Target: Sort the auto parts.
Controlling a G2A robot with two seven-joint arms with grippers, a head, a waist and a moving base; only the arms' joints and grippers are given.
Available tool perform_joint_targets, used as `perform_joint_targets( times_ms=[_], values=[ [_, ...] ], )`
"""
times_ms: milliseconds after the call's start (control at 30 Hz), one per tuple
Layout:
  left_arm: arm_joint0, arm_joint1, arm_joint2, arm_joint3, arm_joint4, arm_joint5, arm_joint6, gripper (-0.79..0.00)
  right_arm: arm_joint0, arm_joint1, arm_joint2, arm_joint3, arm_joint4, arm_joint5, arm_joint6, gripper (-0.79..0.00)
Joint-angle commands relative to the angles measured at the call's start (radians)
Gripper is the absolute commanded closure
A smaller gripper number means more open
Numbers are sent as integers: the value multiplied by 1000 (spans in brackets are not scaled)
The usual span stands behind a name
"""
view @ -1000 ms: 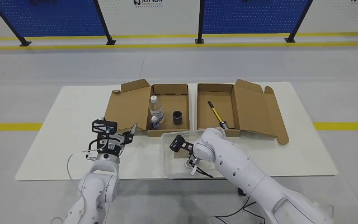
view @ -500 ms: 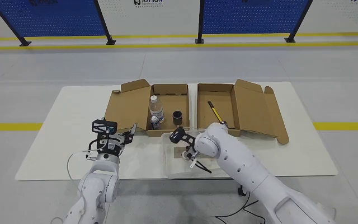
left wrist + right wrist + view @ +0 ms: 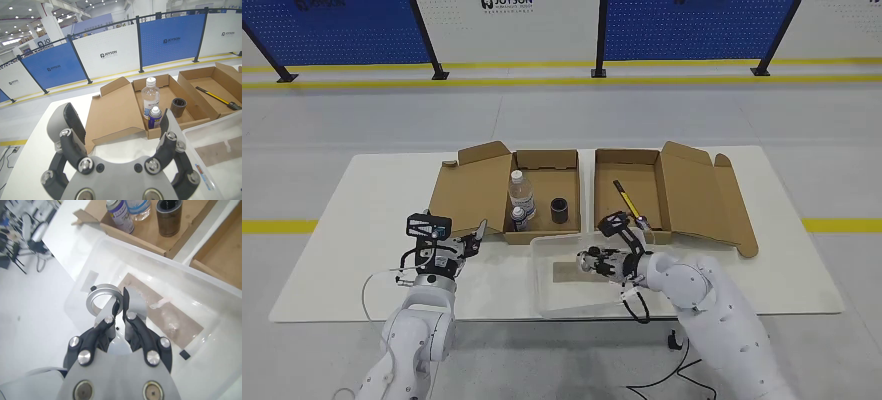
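My right gripper [image 3: 120, 300] is shut on the rim of a silver metal ring [image 3: 94, 298] and holds it over the clear plastic bin [image 3: 170, 262]. From above, the ring [image 3: 587, 263] hangs over the bin's middle, in front of the two cardboard boxes. The left box [image 3: 547, 180] holds a clear bottle [image 3: 520, 190], a blue spray can [image 3: 518, 215] and a dark metal cylinder [image 3: 560, 210]. A yellow-and-black measuring tool [image 3: 628, 203] lies in the right box [image 3: 612, 215]. My left gripper [image 3: 121, 117] stands open over the table, in front of the left box's flap, with nothing in it.
The bin [image 3: 540, 285] sits at the table's front edge, just before the boxes. Both boxes have lids folded outward, the left flap [image 3: 470, 195] and the right flap [image 3: 707, 200]. Bare white table [image 3: 362, 220] lies left of the boxes.
My right arm has turned and lifted over the bin, carrying the silver ring. The left arm has kept still.
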Motion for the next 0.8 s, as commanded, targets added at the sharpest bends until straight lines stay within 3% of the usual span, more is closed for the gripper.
perform_joint_targets(
  times_ms=[0, 233, 767],
  values=[
    [0, 0, 0, 0, 0, 0, 0, -785, -43, 4, 31, -1, 52, -12, -57, 0],
    [0, 0, 0, 0, 0, 0, 0, -785, -99, 10, 53, -10, 92, -19, -142, 0],
    [0, 0, 0, 0, 0, 0, 0, -785, -51, 25, 55, -67, -69, 69, -131, 0]
  ],
)
